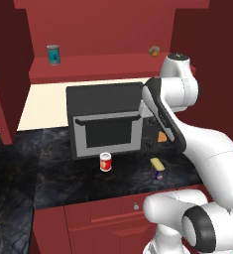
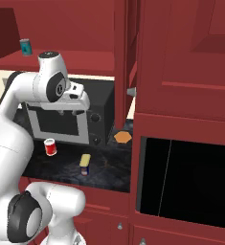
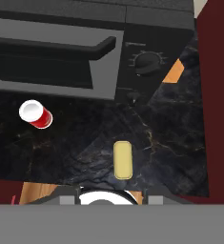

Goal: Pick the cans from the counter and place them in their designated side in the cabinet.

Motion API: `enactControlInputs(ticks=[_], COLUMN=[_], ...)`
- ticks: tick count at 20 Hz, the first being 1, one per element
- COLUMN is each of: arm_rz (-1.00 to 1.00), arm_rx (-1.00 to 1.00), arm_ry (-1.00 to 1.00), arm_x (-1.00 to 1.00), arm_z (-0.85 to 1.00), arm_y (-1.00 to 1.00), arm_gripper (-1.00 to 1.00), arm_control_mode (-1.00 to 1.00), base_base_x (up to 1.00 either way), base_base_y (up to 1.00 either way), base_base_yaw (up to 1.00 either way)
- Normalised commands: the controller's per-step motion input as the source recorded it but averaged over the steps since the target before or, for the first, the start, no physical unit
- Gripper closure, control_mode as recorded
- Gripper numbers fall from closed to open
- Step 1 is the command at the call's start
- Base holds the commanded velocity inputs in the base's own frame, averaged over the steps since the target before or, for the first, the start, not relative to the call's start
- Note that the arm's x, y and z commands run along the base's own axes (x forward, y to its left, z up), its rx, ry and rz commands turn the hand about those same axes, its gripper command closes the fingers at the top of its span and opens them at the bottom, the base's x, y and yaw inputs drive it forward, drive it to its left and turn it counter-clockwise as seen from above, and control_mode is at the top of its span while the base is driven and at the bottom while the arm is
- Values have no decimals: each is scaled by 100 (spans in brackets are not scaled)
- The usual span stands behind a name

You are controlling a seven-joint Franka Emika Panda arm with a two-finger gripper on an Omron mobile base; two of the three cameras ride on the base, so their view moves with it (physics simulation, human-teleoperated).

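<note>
Open, empty hand (image 2: 70,113) above the counter (image 1: 19,163). Descending, its fingers could topple the blue can (image 3: 123,159) or red can (image 3: 35,114).

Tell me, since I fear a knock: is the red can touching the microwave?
Apart. The hand view shows bare black counter between the red can and the microwave.

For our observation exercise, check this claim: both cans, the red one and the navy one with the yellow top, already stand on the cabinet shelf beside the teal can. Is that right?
Not quite. The red can and the navy can stand on the black counter in front of the microwave, as the left base view shows. The teal can does stand on the cabinet shelf.
</note>
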Motion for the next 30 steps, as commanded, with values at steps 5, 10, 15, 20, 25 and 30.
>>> enactControlInputs(ticks=[5,10,15,20,25,30], arm_rz=[0,-1,-1,0,0,0], arm_rx=[0,0,0,0,0,0], arm_ry=[0,0,0,0,0,-1], arm_x=[-3,-16,-12,-8,-6,-6], arm_z=[0,-2,-6,-12,-12,-12], arm_y=[0,-3,-3,-2,-5,-6], arm_gripper=[-100,-100,-100,-100,-100,-100], arm_control_mode=[-100,-100,-100,-100,-100,-100], base_base_x=[0,0,0,0,0,0], base_base_y=[0,0,0,0,0,0], base_base_yaw=[0,0,0,0,0,0])
